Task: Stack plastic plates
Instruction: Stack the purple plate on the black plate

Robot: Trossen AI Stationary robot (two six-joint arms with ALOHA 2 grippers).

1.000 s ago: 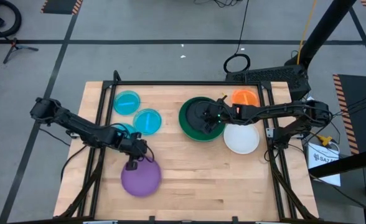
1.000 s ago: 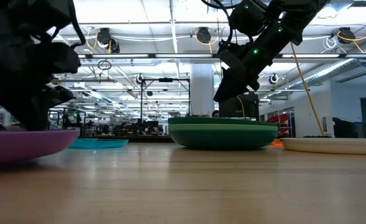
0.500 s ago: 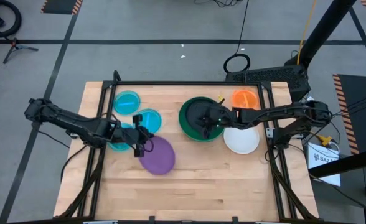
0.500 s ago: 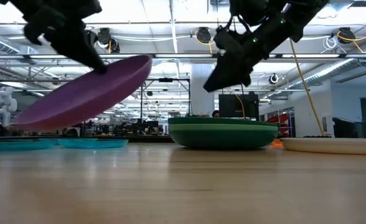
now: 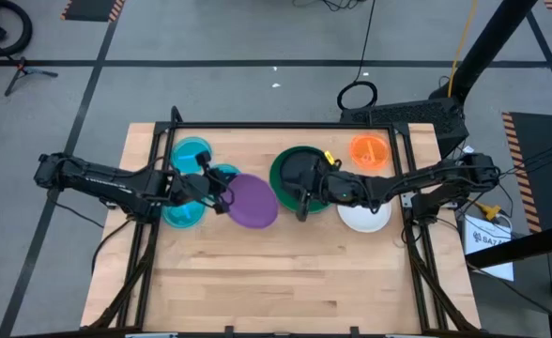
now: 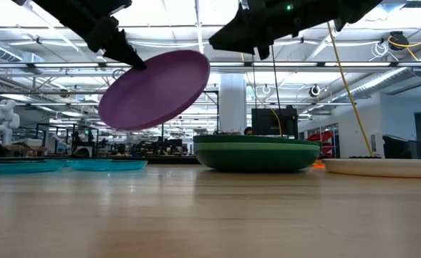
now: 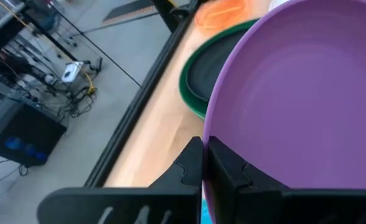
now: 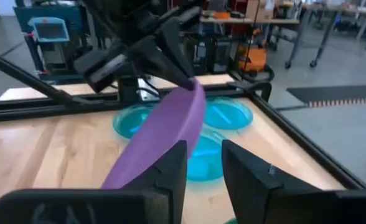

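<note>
Left gripper [image 5: 217,191] pinches purple plate [image 5: 253,201] by its rim, tilted, airborne mid-table. Green stack [image 5: 299,178] lies just right of it, toward far edge. Right gripper [image 5: 303,202], fingers slightly apart and empty, hovers at stack's near rim.

Tabletop [image 5: 285,272]: pale, smooth wood with visible grain. Purple plate [image 5: 253,201]: matt plastic. Blue plates [image 5: 192,153]: translucent, glossy plastic. Pincer fingers [image 7: 189,171]: matt black.

Looked straight down from overhead; level across the desk [image 5: 285,272] from its edge; wrist views close; all shared the purple plate [image 5: 253,201].
</note>
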